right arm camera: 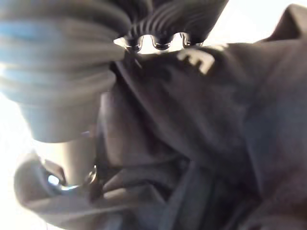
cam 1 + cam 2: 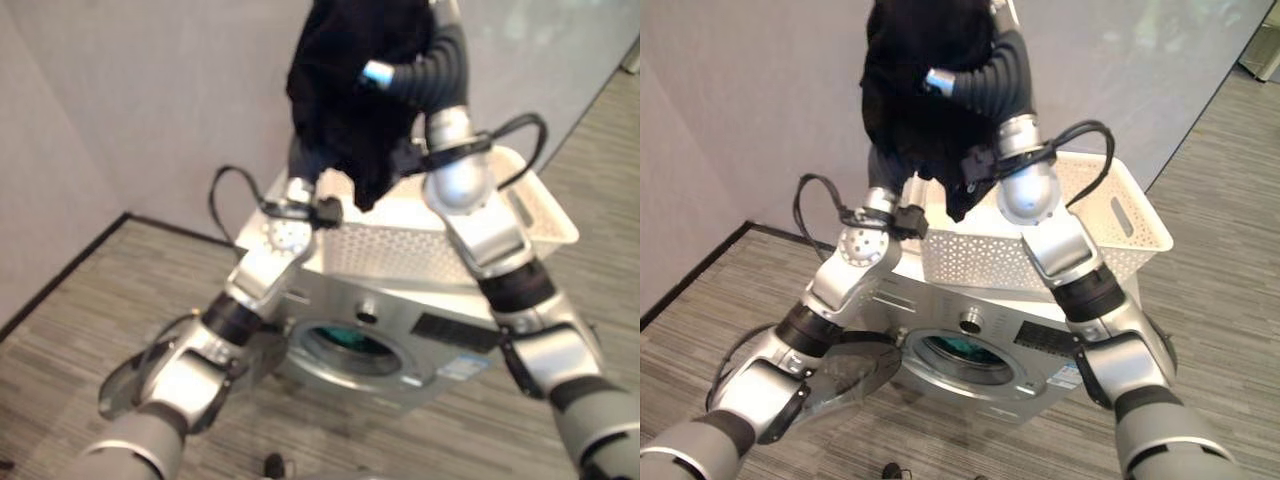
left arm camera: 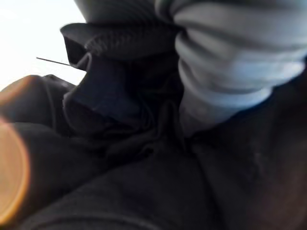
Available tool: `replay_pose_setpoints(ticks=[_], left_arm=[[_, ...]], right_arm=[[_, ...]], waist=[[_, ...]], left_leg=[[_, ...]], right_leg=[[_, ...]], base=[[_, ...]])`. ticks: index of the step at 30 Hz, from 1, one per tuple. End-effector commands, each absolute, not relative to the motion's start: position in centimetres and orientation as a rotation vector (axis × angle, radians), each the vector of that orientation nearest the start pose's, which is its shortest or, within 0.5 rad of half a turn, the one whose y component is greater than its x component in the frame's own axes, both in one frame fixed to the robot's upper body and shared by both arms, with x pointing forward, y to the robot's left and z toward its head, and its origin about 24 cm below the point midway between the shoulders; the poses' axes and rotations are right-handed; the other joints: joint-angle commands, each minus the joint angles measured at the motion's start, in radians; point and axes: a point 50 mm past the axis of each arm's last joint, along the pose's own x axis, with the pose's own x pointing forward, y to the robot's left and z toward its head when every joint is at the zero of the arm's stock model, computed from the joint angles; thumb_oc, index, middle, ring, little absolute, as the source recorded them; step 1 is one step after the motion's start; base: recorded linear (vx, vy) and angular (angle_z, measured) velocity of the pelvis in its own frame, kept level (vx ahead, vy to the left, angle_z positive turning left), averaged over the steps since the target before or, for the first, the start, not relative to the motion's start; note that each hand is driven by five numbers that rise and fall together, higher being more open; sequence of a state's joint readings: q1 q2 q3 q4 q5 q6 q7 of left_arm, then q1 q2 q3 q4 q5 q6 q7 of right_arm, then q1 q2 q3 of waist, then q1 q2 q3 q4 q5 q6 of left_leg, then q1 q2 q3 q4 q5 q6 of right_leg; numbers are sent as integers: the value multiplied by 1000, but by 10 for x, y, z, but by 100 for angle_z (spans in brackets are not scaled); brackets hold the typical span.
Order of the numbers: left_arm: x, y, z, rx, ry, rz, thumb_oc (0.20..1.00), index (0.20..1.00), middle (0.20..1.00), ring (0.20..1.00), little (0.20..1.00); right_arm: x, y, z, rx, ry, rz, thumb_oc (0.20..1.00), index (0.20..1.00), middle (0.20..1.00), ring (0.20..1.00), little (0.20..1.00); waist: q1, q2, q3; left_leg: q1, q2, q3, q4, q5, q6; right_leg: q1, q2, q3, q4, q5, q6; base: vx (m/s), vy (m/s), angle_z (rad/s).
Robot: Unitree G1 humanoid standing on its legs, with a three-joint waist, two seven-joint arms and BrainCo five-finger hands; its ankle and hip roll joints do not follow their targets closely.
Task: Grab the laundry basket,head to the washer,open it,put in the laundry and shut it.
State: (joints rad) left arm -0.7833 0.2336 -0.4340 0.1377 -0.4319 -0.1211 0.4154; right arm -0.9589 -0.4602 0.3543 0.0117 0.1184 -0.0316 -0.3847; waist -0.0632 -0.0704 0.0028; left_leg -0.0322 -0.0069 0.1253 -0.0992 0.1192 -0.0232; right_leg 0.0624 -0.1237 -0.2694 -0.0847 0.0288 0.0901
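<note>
Left hand point(image 2: 902, 165) is buried under the black garment point(image 2: 920, 90) at 12 o'clock – its fingers cannot be told. Garment is held up above the white laundry basket point(image 2: 1120, 215), which is set on the washer point(image 2: 970, 345); washer door point(image 2: 855, 370) is swung open at 7 o'clock. Right hand point(image 2: 985, 75) is wrapped in the cloth – finger state unclear.

Matt black cloth garment point(image 2: 925, 90), perforated white plastic basket point(image 2: 1120, 215), glossy silver metal washer point(image 2: 990, 340).

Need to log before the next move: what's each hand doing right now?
Left hand: buried in the black garment; fingers hidden, cannot be told.
Right hand: up in the same garment; cannot be told.
</note>
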Motion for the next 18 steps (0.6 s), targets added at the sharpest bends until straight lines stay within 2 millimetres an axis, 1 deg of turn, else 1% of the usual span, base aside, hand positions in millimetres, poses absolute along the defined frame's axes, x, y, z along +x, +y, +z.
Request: replay_pose_setpoints(ticks=[1,12,18], left_arm=[[332,55,255,-152,-696,-187,200,200,200,200,200],[334,56,254,-153,-689,-176,200,200,200,200,200],[333,62,259,-142,-720,-143,200,200,200,200,200]], right_arm=[[301,-105,341,-208,-1104,3,1000,1000,1000,1000,1000],[303,-104,341,-208,-1094,0,1000,1000,1000,1000,1000],[301,-112,341,-184,-1112,-57,1000,1000,1000,1000,1000]], waist=[[29,16,-39],[29,17,-40],[29,22,-40]], left_leg=[[114,21,18,12,-196,-9],[116,20,20,12,-197,-8],[117,19,19,12,-199,-8]], right_leg=[[-12,3,-32,89,-44,42],[-13,2,-31,90,-43,42],[-12,2,-30,89,-44,43]], base=[[0,0,0],[0,0,0],[0,0,0]])
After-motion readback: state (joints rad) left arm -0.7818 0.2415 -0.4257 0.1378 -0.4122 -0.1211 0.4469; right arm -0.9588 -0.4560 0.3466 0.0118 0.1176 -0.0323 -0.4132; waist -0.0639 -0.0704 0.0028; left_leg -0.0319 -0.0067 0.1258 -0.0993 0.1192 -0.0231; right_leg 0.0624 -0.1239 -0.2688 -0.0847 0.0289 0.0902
